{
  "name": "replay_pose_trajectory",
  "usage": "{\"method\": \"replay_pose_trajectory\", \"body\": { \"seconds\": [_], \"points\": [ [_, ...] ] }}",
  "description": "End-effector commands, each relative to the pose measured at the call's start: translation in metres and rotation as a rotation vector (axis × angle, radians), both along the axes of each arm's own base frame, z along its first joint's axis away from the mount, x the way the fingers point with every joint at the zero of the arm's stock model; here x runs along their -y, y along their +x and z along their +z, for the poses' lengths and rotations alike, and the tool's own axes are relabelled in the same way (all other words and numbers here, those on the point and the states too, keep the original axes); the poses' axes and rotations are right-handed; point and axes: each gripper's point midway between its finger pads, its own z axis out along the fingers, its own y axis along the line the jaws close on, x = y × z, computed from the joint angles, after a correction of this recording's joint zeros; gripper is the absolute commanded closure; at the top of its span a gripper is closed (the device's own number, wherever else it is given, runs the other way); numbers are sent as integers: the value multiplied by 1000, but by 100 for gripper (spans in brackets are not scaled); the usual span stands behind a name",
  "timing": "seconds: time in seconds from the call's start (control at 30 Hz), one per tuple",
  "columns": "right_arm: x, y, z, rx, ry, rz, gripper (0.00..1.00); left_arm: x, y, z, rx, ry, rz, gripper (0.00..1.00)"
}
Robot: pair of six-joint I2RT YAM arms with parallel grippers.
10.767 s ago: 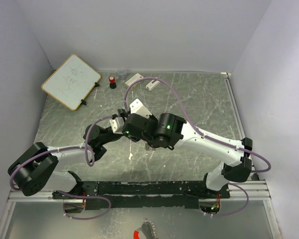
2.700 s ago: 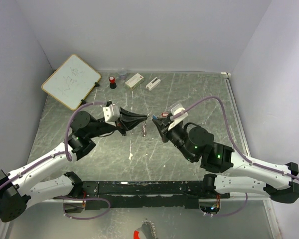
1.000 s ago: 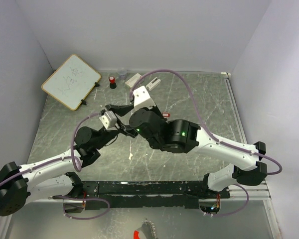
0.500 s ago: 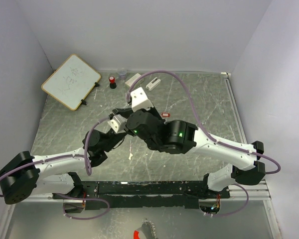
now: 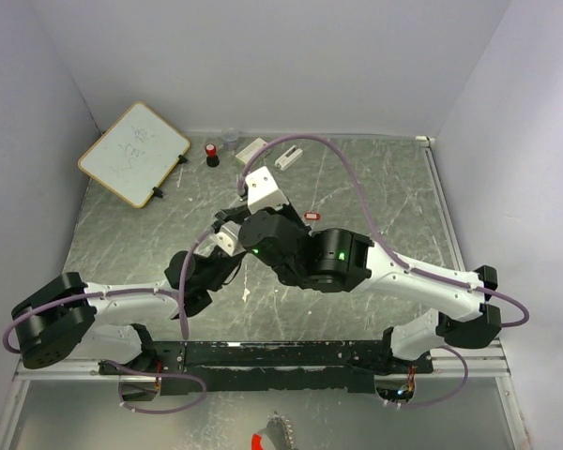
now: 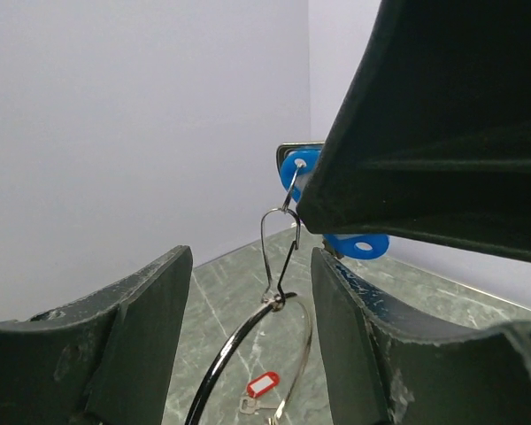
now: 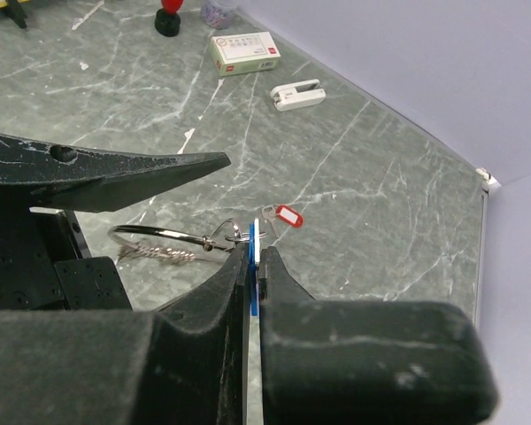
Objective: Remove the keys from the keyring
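Note:
My right gripper (image 7: 255,250) is shut on the blue key (image 7: 251,255), edge-on between its pads. That key also shows in the left wrist view (image 6: 294,168). A thin wire loop (image 6: 279,252) hangs from it and links to the silvery keyring (image 6: 248,354), which also shows in the right wrist view (image 7: 159,235). My left gripper (image 6: 250,266) is open, and the keyring hangs between its fingers without touching them. The red key (image 5: 311,216) lies loose on the table just beyond, and shows in both wrist views (image 6: 261,385) (image 7: 288,215). In the top view the right wrist hides both grippers' tips.
A whiteboard (image 5: 134,153) leans at the back left. A red-capped black cylinder (image 5: 211,153), a small clear cup (image 5: 230,139), a white box (image 5: 252,148) and a white clip-like piece (image 5: 287,157) stand along the back wall. Walls close in on three sides.
The right arm has risen and turned over the middle and the red key stays on the table. The left arm has drawn in and its gripper sits close under the right wrist.

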Motion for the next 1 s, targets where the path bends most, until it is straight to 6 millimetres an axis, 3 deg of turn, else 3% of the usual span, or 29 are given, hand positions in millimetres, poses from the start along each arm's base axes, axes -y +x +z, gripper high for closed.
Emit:
{"method": "replay_pose_trajectory", "body": {
  "seconds": [0.0, 0.4, 0.97],
  "points": [
    [8, -2, 12, 21, 56, -18, 100, -9, -3, 28, 63, -86, 43, 34],
    [10, -3, 14, 29, 67, -17, 100, -13, -11, 28, 92, -81, 30, 41],
    [16, -3, 17, 42, 81, -26, 100, -3, -16, 23, 105, -33, -15, 52]
  ]
}}
